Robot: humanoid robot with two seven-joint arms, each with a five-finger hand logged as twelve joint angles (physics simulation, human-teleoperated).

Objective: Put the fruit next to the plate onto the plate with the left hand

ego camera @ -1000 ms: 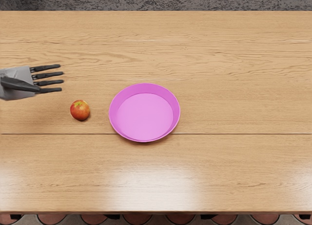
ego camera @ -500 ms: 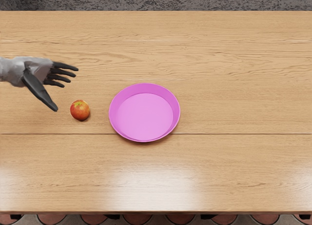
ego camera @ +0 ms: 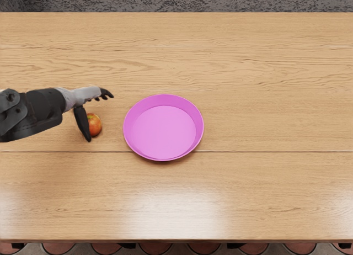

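Observation:
A red-yellow apple [ego camera: 95,124] lies on the wooden table just left of the pink plate [ego camera: 163,100], which holds nothing. My left hand [ego camera: 91,109] reaches in from the left edge and hovers over the apple. Its thumb [ego camera: 83,122] hangs down on the apple's left side, while the other fingers [ego camera: 103,93] stretch out past the apple's far side. The hand is open and spread, with no grip on the fruit. Part of the apple is hidden behind the thumb.
The table's far edge meets a dark grey floor strip [ego camera: 176,0] at the top. A seam [ego camera: 248,151] runs across the tabletop just under the plate.
The left arm has come in further and moved right and down, from above-left of the apple to directly over it. The thumb now drops beside the fruit. Apple and plate have not moved.

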